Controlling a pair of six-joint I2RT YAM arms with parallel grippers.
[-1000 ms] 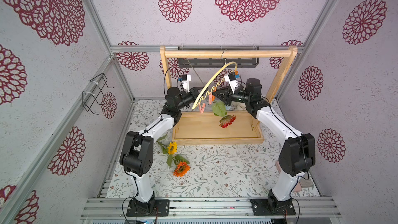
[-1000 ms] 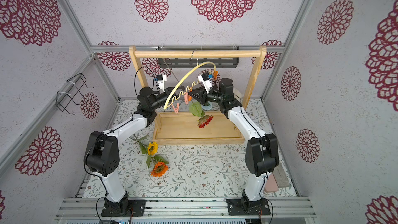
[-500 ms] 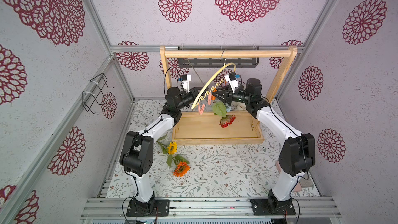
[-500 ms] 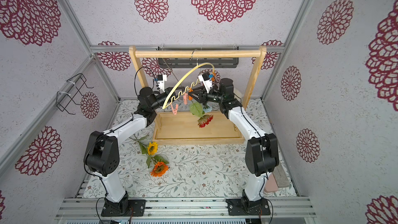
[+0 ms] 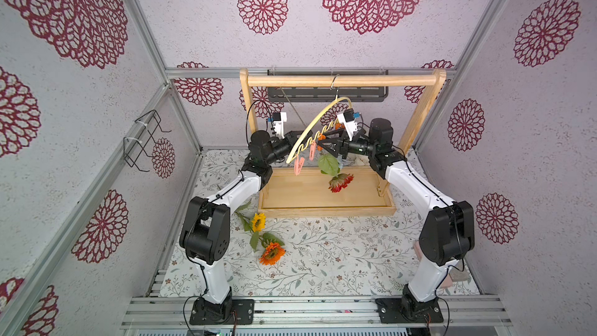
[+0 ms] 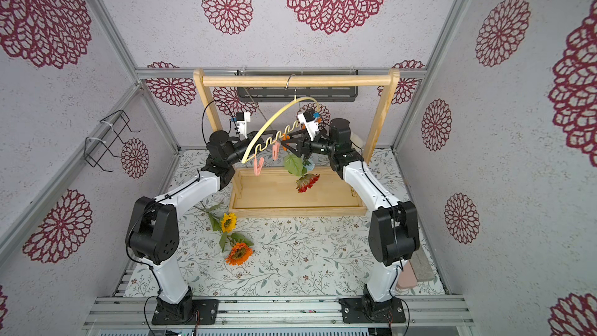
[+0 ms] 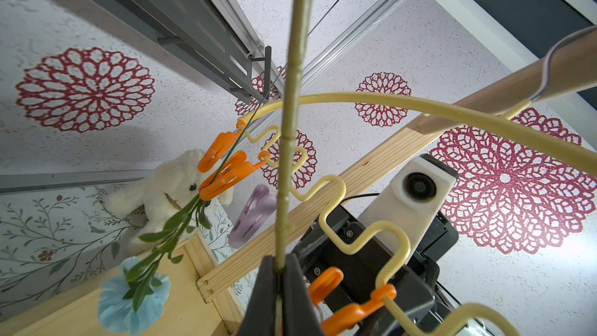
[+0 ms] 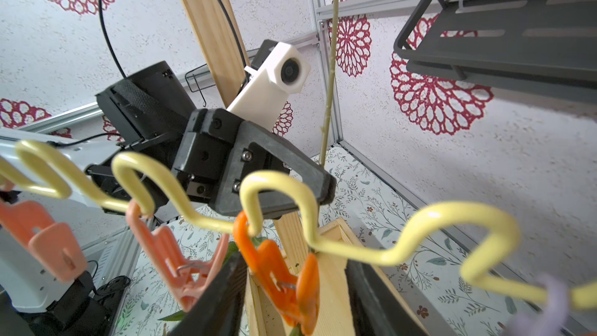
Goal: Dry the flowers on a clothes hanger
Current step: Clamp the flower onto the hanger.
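The pale yellow clothes hanger (image 5: 310,126) (image 6: 271,124) hangs tilted from the wooden rack's bar. My left gripper (image 7: 280,261) is shut on the long stem (image 7: 290,124) of the red flower (image 5: 340,182), whose bloom hangs head-down over the rack's base. My right gripper (image 8: 295,263) stands open on either side of an orange clothespin (image 8: 277,273), with green showing at the pin's lower end. The light-blue carnation (image 7: 132,295) hangs from another orange clothespin (image 7: 226,169). The sunflower (image 5: 257,221) and the orange bloom (image 5: 272,252) lie on the table mat.
The wooden rack (image 5: 342,80) stands at the back on a tray-like base (image 5: 323,198). Pink clothespins (image 5: 298,164) and a lilac one (image 7: 255,214) hang on the wavy bar. A white plush toy (image 7: 168,182) sits behind the rack. A black shelf (image 5: 326,93) and a wire basket (image 5: 142,143) are on the walls.
My right gripper has opened off the orange clothespin. The left gripper keeps its hold on the stem, and the hanger has barely moved.
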